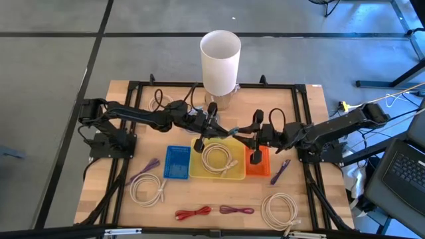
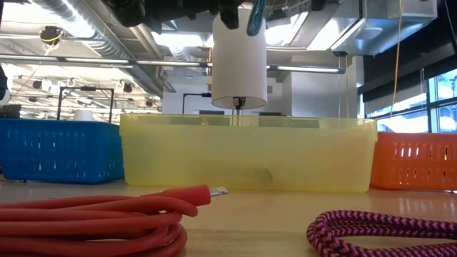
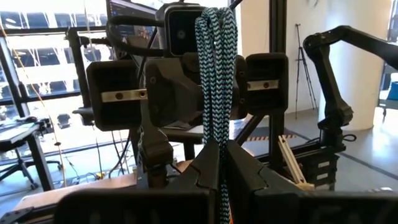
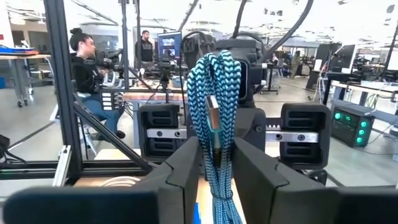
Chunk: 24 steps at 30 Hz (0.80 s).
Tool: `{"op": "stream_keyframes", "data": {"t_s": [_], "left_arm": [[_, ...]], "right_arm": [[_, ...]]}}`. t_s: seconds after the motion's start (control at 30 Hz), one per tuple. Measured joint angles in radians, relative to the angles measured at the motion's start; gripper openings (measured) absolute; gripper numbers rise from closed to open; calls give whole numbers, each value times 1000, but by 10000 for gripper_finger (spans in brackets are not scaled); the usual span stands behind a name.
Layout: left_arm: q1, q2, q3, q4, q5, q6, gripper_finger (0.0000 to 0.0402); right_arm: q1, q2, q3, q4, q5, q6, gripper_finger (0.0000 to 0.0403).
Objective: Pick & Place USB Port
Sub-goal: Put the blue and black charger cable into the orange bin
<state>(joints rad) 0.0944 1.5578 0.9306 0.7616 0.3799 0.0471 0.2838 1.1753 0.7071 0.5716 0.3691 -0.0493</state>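
A teal-and-black braided cable [image 1: 232, 131], folded into a bundle of several strands, hangs in the air between my two grippers, above the far rim of the yellow bin [image 1: 196, 174]. My left gripper [image 1: 214, 126] reaches in level from the table's left and is shut on it. My right gripper [image 1: 248, 133] faces it from the right, its fingers against either side of the same bundle [image 4: 214, 93]. A metal plug [image 4: 213, 111] shows among the strands. In the low view only a short teal end [image 2: 254, 18] shows at the top. My left gripper pinches the bundle's end [image 3: 217, 146] between its two fingers, several strands together. The fingers come level from the table's left. The bundle runs on past the fingertips, clear of the table. My right gripper has the looped end [image 4: 216, 158] between its two fingers [image 4: 186, 171], level from the table's right, several strands together. The bundle fills the gap between them and is lifted clear.
A white cylinder [image 1: 220, 53] stands at the far middle. The yellow bin holds a coiled white cable [image 1: 218, 158], with a blue bin [image 1: 176, 161] to its left and an orange bin [image 1: 257, 164] to its right. Loose white [image 1: 147, 189], red [image 1: 192, 213] and purple [image 1: 237, 210] cables lie near the front.
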Motion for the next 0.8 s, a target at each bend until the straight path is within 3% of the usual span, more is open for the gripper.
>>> {"op": "stream_keyframes", "data": {"t_s": [0.13,0.27,0.43,0.63,0.8], "left_arm": [[0,0,0,-10,1,0,3],[0,0,0,-17,4,0,4],[0,-1,0,-27,-4,-54,24],[-1,-58,0,-189,-25,-51,90],[-5,-165,0,-463,-167,-17,149]], "right_arm": [[-7,16,0,12,0,1,71],[-7,18,0,11,1,-10,17],[-7,12,0,4,16,-35,6],[28,-74,0,-127,230,-62,3],[85,-182,0,-321,367,30,2]]}}
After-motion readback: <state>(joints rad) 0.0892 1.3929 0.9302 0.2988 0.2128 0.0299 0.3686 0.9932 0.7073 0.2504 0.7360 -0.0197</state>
